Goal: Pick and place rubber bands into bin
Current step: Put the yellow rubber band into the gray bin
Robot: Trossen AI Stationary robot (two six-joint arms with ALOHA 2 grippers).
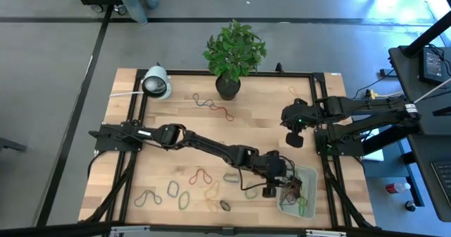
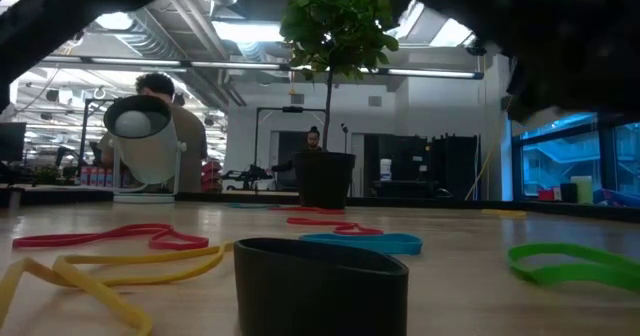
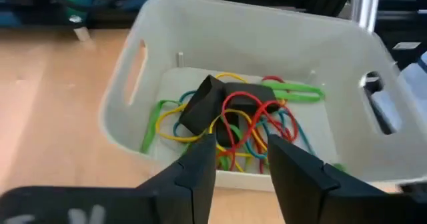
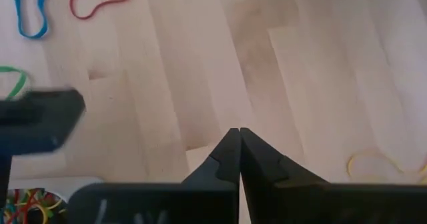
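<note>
Partway through: a tangle of bands in the bin, plenty more out on the table.

Left gripper [image 3: 241, 159] poised right above the bin [image 3: 200, 31], fingers apart and empty, a heap of red, yellow, green and blue rubber bands [image 3: 243, 121] lying inside beneath them. Right gripper [image 4: 239, 156] parked well behind the bin over bare wood, fingers pressed together on nothing. Beside the bin, toward the table's front edge, a scatter of loose bands [image 1: 187, 191] not yet collected; far behind the bin, near the plant pot [image 1: 227, 86], a few more [image 1: 213, 107]. By the look of it, roughly as many left as gathered.
</note>
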